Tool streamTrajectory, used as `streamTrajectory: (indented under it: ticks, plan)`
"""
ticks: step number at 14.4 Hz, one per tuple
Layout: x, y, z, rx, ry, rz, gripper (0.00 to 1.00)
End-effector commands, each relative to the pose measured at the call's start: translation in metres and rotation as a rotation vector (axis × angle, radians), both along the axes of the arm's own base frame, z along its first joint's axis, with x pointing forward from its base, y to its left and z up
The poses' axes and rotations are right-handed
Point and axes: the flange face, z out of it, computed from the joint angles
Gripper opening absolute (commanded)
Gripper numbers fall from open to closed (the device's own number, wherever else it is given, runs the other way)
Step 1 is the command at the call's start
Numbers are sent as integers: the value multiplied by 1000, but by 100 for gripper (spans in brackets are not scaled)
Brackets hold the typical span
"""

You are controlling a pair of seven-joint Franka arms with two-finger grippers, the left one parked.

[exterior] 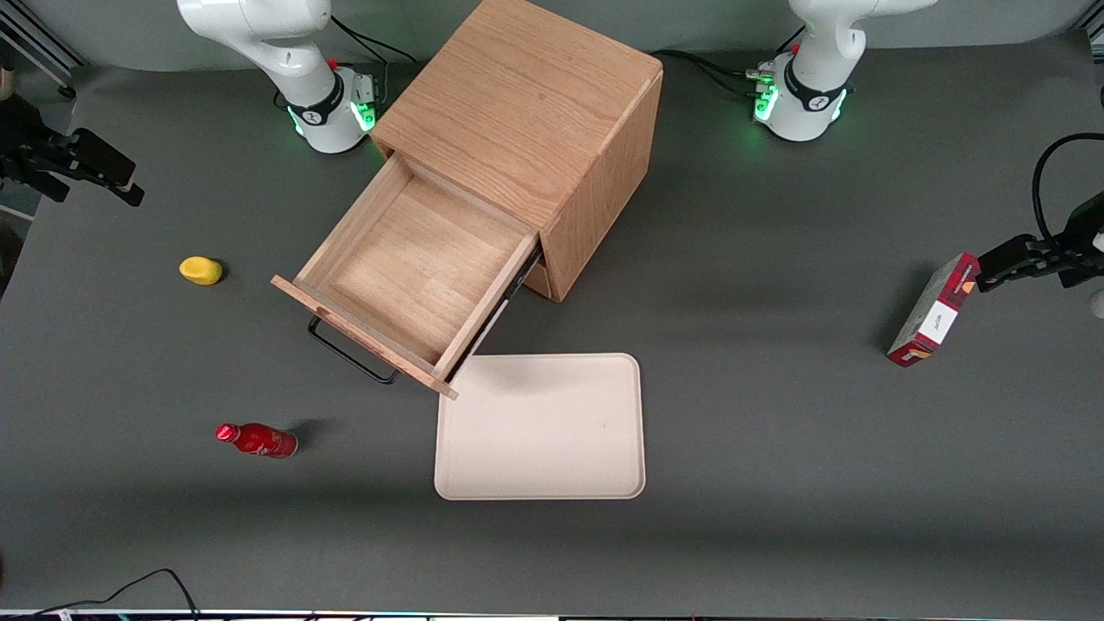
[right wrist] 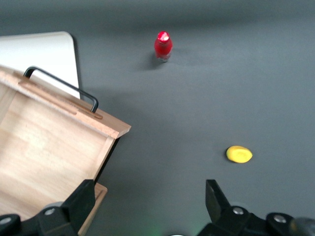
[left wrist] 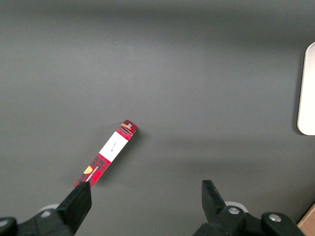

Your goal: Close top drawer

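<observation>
Looking down from the front view, we see the top drawer [exterior: 412, 278] pulled well out of the oak cabinet [exterior: 533, 138], its inside bare wood and its thin black handle [exterior: 349, 354] pointing toward the front camera. The drawer's front corner reaches over the edge of the pale tray [exterior: 542, 427], which lies flat on the grey table [exterior: 776, 448] nearer to that camera than the cabinet.

Our gripper [right wrist: 147, 196] hangs high above the table toward the working arm's end, beside the open drawer and touching nothing. In the right wrist view its 2 black fingers [right wrist: 81, 201] stand wide apart with only grey table between them. That same view gives us the drawer's front lip and handle close up, plus the cabinet's lower front edge beneath the drawer, which the front view hides.

The front view alone shows the cabinet's whole top and side. The left wrist view, like the front view, gives a clear look down on the red box [left wrist: 106, 153], with its white label.

Counting, we find 1 cabinet, 1 open drawer, 1 tray, 1 red bottle [exterior: 256, 439] lying on its side, 1 small yellow object [exterior: 200, 270] and 1 red box. The bottle and the yellow object lie well apart toward the working arm's end; the box stands toward the parked arm's end.
</observation>
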Motion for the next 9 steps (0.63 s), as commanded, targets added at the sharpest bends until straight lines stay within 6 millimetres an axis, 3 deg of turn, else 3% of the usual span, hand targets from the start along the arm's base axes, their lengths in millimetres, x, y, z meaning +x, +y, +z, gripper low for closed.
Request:
streamTrajectory:
  ticks: [1, 4, 9]
  plan:
    - [31, 17, 9, -17, 56, 131, 100]
    - [57, 47, 12, 0, 78, 299, 100]
    - [78, 128, -5, 27, 123, 469, 100]
